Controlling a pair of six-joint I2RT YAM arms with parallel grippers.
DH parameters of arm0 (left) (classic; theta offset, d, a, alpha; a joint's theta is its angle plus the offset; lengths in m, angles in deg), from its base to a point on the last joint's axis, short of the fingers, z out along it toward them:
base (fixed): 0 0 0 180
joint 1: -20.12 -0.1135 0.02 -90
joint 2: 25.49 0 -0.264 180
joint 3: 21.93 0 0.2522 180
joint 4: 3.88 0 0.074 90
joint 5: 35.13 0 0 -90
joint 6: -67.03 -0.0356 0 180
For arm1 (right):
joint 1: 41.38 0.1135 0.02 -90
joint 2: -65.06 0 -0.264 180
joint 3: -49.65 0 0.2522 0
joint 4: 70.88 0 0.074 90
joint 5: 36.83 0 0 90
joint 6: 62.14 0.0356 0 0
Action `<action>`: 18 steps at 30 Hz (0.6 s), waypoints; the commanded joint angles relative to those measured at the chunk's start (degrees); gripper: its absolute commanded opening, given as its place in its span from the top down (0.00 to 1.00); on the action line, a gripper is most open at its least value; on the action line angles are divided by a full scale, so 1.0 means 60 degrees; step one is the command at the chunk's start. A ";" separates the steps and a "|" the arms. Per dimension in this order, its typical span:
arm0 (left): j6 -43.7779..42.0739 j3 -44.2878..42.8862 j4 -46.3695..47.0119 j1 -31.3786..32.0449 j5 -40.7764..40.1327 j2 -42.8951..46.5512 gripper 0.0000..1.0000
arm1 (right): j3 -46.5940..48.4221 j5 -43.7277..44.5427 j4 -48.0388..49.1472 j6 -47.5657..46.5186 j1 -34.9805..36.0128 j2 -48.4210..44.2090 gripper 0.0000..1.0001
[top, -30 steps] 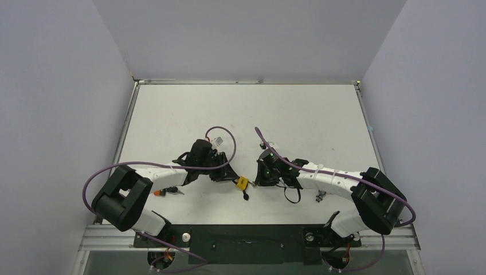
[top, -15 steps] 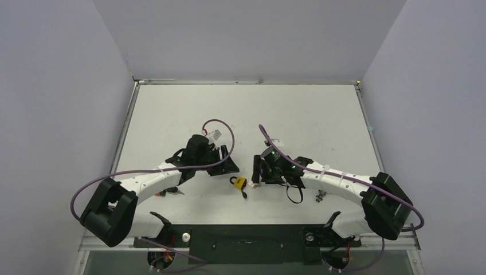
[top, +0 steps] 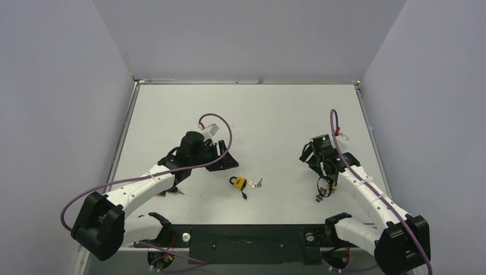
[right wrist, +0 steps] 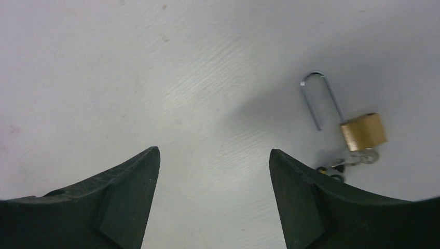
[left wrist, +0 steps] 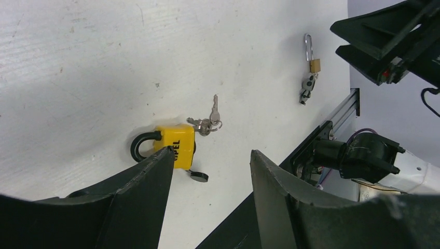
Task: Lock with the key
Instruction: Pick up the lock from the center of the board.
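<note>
A yellow padlock (top: 239,183) (left wrist: 176,145) with a black shackle lies flat on the white table, free of both grippers. A bunch of silver keys (top: 257,183) (left wrist: 208,123) rests against its side. A small black round piece (left wrist: 198,177) lies at its base. My left gripper (top: 224,162) (left wrist: 210,151) hangs open just above and left of the padlock, with nothing between its fingers. My right gripper (top: 312,156) (right wrist: 214,150) stands open far to the right over bare table, also with nothing in it.
A small brass padlock (right wrist: 363,130) (left wrist: 313,65) (top: 318,198) with a long open shackle and its own keys lies near the right arm. The black base rail (top: 246,236) runs along the near edge. Grey walls enclose the table.
Both grippers opened and let go of the padlock and keys, which now lie on the table. The left gripper drew back a little; the right arm swung well to the right.
</note>
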 commanded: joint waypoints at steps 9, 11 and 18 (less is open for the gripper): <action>0.0217 -0.0480 0.0822 0.0015 0.0625 0.0544 0.47 | -0.1273 -0.0320 -0.0583 -0.0144 -0.3841 -0.0931 0.25; 0.0218 -0.0475 0.0846 0.0019 0.0659 0.0568 0.47 | -0.1650 -0.0678 -0.0257 -0.0334 -0.4446 -0.0935 0.24; 0.0204 -0.0446 0.0881 0.0009 0.0771 0.0646 0.47 | -0.2805 -0.2360 0.1201 -0.0529 -0.5807 -0.0765 0.22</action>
